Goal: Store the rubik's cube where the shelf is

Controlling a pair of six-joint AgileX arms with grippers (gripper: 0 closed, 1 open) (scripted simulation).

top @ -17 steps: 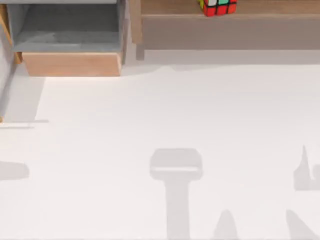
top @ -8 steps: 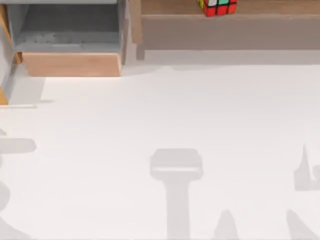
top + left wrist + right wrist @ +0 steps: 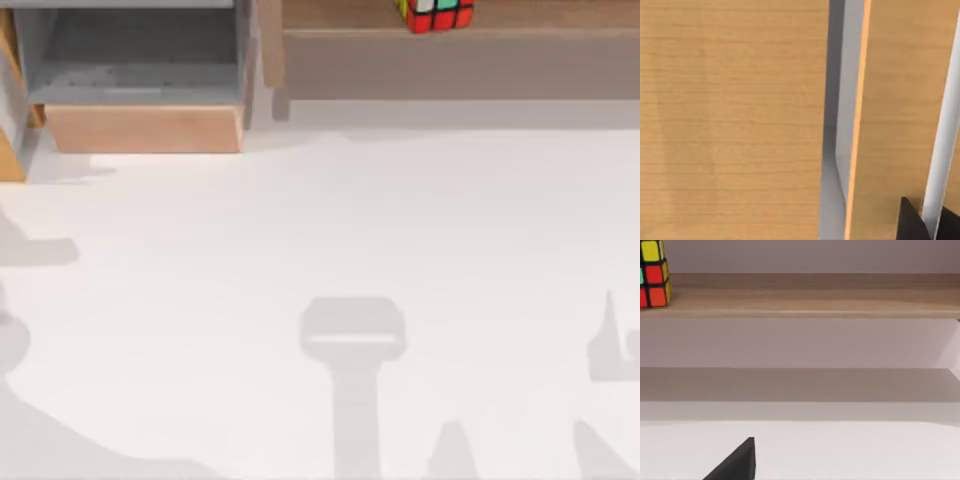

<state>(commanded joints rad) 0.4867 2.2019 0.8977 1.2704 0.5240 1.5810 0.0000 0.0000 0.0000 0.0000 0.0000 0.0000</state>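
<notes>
The rubik's cube (image 3: 437, 13) rests on the shelf (image 3: 340, 14), a long light-brown board along the far edge of the table, right of centre. No gripper touches it. In the right wrist view the rubik's cube (image 3: 652, 275) sits at one end of the shelf (image 3: 815, 297), above a shaded recess. My right gripper (image 3: 737, 462) shows as a dark tip low over the white table, well short of the shelf. My left gripper (image 3: 930, 225) hangs close in front of flat wooden panels (image 3: 730, 120) with a narrow grey gap between them.
A boxy wooden compartment (image 3: 140, 128) with a grey interior stands at the far left, beside the shelf's upright end (image 3: 271, 45). A wooden edge (image 3: 10, 160) pokes in at the left border. Arm shadows lie on the white table (image 3: 330, 220) near the front and left.
The wooden edge and the shadows at the top view's left border have slid toward the far side. A large shadow has grown in the near left corner. The cube has stayed put.
</notes>
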